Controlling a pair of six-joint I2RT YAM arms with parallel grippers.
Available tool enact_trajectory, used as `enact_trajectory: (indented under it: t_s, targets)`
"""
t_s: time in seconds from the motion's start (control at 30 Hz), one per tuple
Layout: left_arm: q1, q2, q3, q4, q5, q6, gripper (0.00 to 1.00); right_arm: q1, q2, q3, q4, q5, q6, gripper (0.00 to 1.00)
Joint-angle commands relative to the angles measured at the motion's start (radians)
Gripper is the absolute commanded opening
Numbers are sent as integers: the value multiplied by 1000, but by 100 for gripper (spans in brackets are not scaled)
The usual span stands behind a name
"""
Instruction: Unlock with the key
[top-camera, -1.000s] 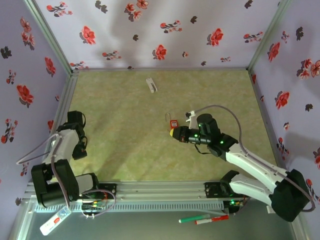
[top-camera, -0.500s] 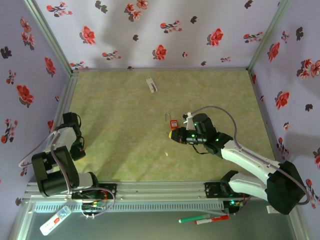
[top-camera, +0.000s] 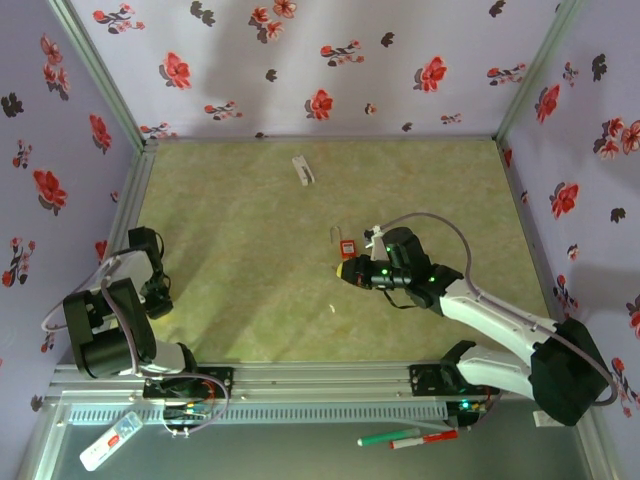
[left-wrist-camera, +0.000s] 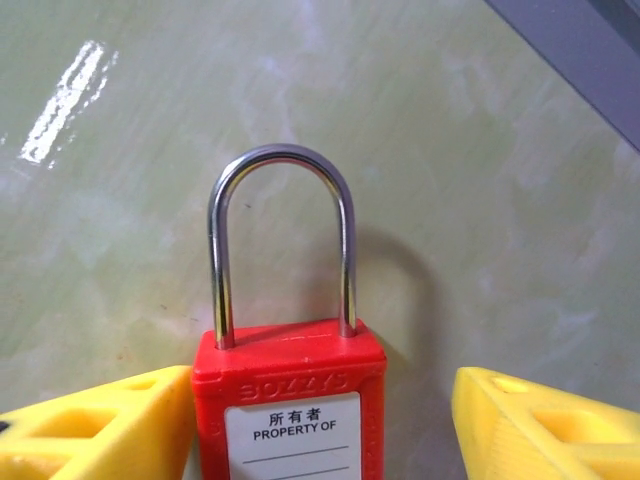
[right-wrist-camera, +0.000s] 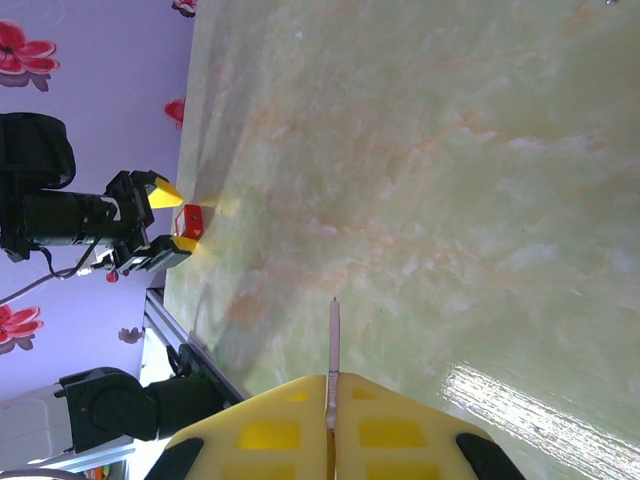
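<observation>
While the right jaws clamp the key (right-wrist-camera: 333, 350), the left jaws stand apart around the padlock (left-wrist-camera: 290, 400).

Padlock (left-wrist-camera: 289, 395) between left pincer's (left-wrist-camera: 322, 410) jaws
</observation>
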Motion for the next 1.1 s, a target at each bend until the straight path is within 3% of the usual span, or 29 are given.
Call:
enact_trajectory:
  t_s: [0.0, 0.17, 0.37, 0.73, 0.9, 1.07]
  targets:
    - [9, 7, -5, -35, 19, -16, 59, 6, -3, 19, 24, 13, 5, 0]
    - [11, 0, -6, -38, 28, -9, 44, 5, -7, 18, 19, 15, 2, 0]
    - [12, -24, -30, -18, 27, 18, 33, 5, -12, 21, 8, 22, -6, 0]
    - [2, -83, -38, -2, 94, 98, 0, 5, -53, 22, -35, 47, -32, 0]
    - [-118, -154, -2, 51, 116, 145, 0, 4, -49, 25, -34, 58, -35, 0]
    - [-286, -164, 5, 371, 245, 295, 0, -2, -41, 34, 14, 55, -57, 0]
